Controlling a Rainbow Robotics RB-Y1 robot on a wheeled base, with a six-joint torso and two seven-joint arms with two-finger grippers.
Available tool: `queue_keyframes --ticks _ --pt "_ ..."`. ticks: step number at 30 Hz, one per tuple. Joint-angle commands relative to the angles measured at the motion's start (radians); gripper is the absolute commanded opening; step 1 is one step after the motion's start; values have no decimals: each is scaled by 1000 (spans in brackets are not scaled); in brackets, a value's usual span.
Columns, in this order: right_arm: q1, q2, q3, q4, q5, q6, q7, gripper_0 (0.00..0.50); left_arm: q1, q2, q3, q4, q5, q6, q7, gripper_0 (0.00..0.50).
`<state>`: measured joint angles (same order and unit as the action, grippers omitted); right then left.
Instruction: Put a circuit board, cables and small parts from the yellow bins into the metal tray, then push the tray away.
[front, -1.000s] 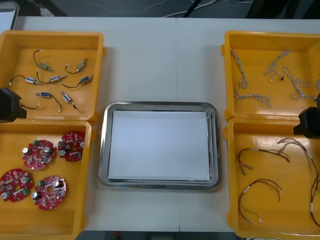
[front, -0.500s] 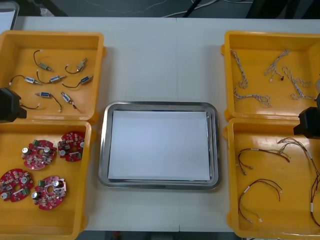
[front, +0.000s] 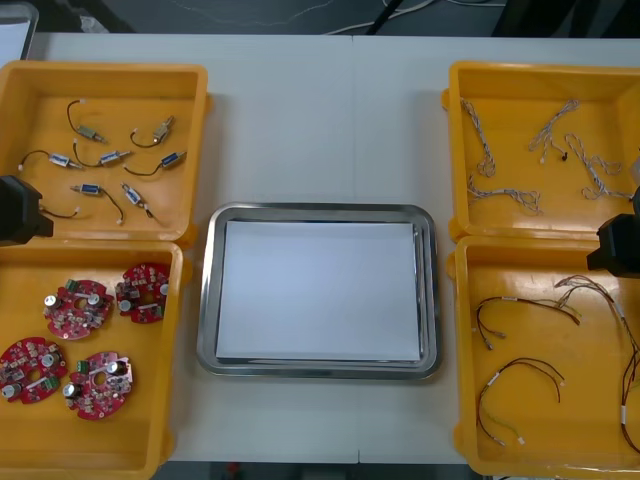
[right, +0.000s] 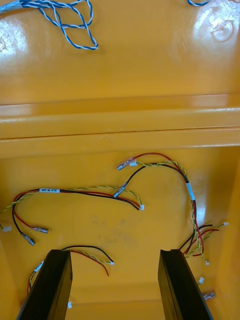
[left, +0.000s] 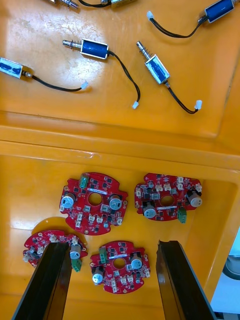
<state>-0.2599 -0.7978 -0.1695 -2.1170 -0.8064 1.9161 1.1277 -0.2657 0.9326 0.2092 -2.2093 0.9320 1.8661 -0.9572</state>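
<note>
The metal tray (front: 208, 290), white inside, lies at the table's middle with nothing in it. Several round red circuit boards (front: 78, 308) lie in the near left yellow bin (front: 150, 440). My left gripper (left: 112, 244) hangs open above them, one board (left: 94, 202) just beyond its fingers and another (left: 120, 266) between them. My right gripper (right: 114, 252) hangs open over the near right yellow bin (front: 460, 420), above red and yellow cables (right: 75, 192). Black parts of the left arm (front: 18, 210) and right arm (front: 618, 245) show at the table's sides.
The far left bin (front: 190, 90) holds several small metal parts (front: 100, 158) with black leads. The far right bin (front: 455, 100) holds twisted blue and white cables (front: 505, 195). Bare table lies beyond the tray toward the far edge.
</note>
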Motion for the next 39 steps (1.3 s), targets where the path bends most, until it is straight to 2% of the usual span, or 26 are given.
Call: queue_keyframes --ticks 1,36,37,39 --pt "13 6 1 -28 9 0 47 500 13 31 35 -16 -4 7 -77 500" --pt "19 14 -25 -24 12 4 50 500 13 31 35 -16 -4 7 -77 500" --pt "18 15 -41 -24 10 4 52 500 48 -8 15 -13 1 7 -78 500" --pt "19 15 -55 -28 4 4 46 500 52 -21 12 -12 1 7 -80 500"
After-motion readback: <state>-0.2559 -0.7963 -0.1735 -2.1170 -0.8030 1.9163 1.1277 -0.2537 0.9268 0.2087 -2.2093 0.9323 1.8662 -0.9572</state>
